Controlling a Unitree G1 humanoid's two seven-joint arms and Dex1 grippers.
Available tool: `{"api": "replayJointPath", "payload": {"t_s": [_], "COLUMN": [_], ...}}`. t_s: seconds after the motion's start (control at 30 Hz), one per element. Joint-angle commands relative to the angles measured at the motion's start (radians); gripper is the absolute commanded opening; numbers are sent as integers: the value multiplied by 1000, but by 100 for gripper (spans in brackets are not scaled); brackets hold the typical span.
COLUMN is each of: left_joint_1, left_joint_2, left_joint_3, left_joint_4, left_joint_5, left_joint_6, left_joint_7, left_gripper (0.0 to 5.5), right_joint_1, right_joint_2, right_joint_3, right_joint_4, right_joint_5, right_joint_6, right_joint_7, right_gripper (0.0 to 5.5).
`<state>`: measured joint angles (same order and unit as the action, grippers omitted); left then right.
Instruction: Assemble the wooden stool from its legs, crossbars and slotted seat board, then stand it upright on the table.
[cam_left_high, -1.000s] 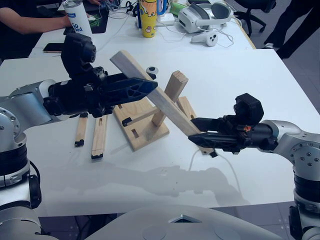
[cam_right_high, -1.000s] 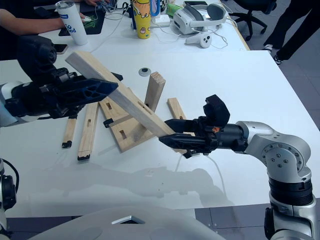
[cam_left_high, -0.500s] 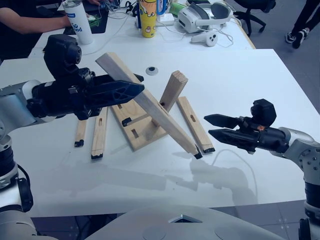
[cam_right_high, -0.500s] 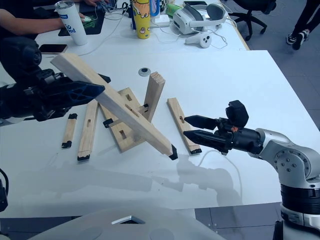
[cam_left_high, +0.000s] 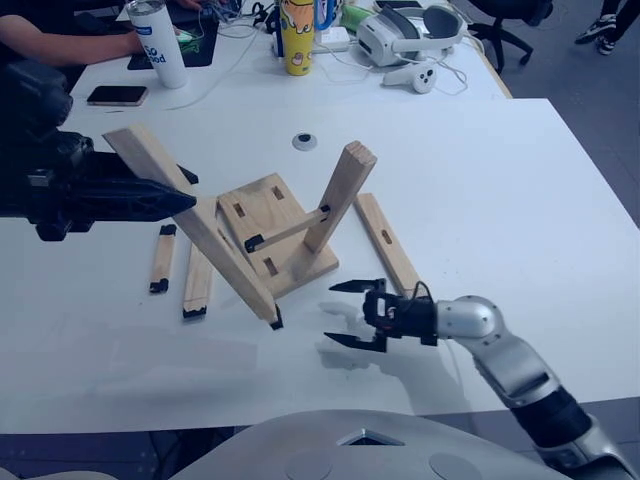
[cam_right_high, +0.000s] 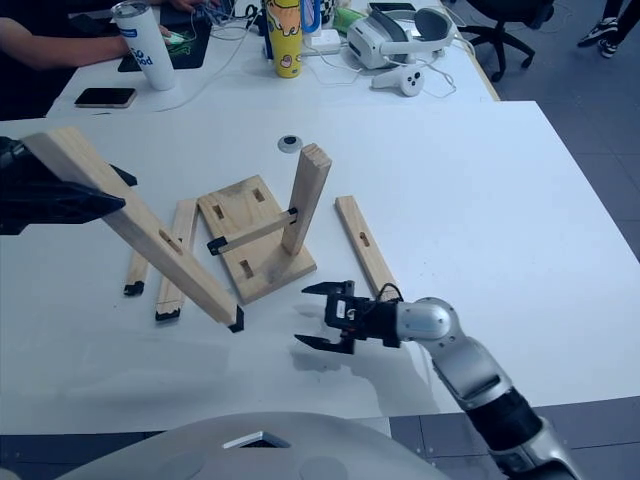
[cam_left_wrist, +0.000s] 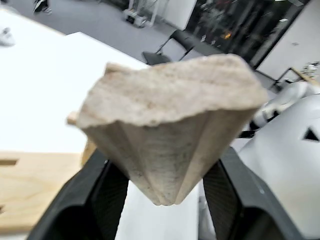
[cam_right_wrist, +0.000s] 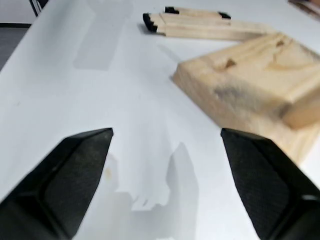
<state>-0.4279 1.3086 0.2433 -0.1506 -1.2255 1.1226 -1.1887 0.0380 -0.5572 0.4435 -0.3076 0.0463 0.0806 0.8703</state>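
My left gripper is shut on a long wooden leg, held tilted above the table's left side with its black-capped end low near the seat board's front corner. The slotted seat board lies flat with one leg standing in it and a crossbar sticking out of that leg. My right gripper is open, low over the table just in front of the board. In the right wrist view its fingertips straddle bare tabletop beside the board.
Another leg lies right of the board; a short crossbar and a leg lie to its left. At the back stand a tumbler, a yellow cup, a headset, a phone and a small disc.
My right gripper let go of the long leg's lower end, opened, and swung in low in front of the seat board. My left arm carried the leg to the left.
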Motion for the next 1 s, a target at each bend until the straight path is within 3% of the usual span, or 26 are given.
{"api": "replayJointPath", "payload": {"t_s": [0.03, 0.43, 0.57, 0.77, 1.0], "left_joint_1": [27, 35, 46, 85, 108], "left_joint_2": [-4, -198, -269, -353, -483], "left_joint_3": [-39, -32, -22, 19, 37], "left_joint_4": [64, 208, 172, 103, -3], "left_joint_5": [159, 427, 455, 468, 466], "left_joint_6": [-99, -353, -402, -440, -530], "left_joint_7": [-52, 21, 59, 129, 191], "left_gripper": [206, 206, 206, 206, 206], "right_joint_1": [-64, -234, -263, -294, -279], "right_joint_2": [81, 282, 332, 319, 276], "right_joint_3": [44, 107, 58, -33, -50], "right_joint_4": [110, 436, 499, 544, 535], "right_joint_5": [-89, -218, -228, -203, -140], "right_joint_6": [-48, -145, -49, 67, 81], "right_joint_7": [-74, -197, -268, -287, -178], "right_gripper": [400, 400, 400, 400, 400]}}
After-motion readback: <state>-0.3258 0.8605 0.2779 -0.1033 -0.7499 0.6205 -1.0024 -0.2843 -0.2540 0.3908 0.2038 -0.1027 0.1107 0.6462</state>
